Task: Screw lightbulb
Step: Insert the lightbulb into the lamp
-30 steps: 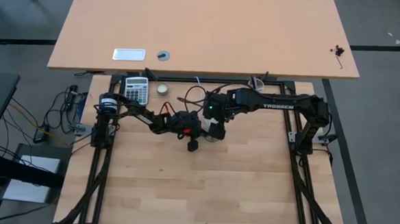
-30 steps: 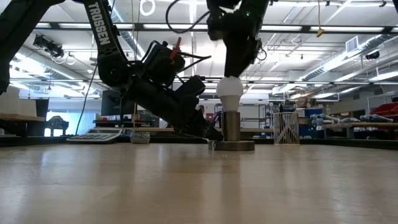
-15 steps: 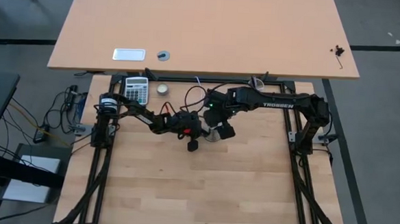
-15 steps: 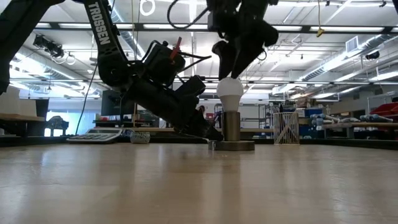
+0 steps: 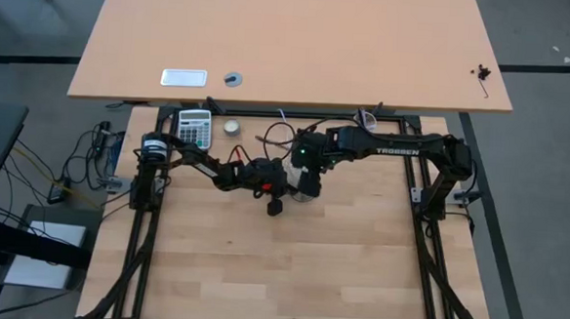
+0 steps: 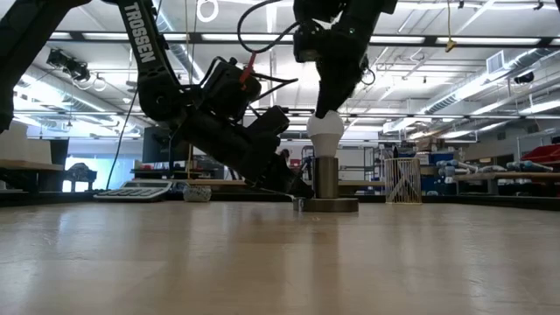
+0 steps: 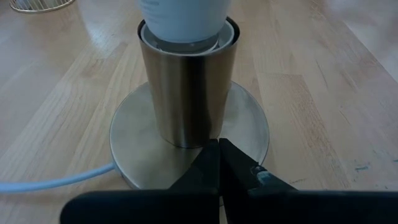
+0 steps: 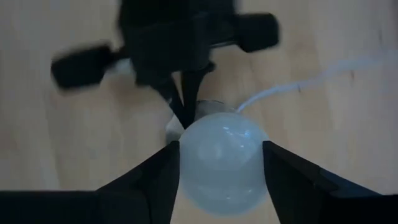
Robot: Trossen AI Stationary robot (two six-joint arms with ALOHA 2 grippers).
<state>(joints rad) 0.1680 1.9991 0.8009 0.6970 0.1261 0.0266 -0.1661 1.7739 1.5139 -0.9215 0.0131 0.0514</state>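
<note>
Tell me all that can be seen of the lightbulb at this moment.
The lightbulb is small, white and frosted, with a rounded globe. It stands upright with its narrow end down in the brushed-metal socket, whose round base rests on the wooden table; its screw end is hidden inside. The right gripper comes down from above, its fingers on either side of the globe. The left gripper, shut, presses on the socket's base plate.

lightbulb [image 7: 184, 18] globe cropped, cord [image 7: 56, 182] cut off
</note>
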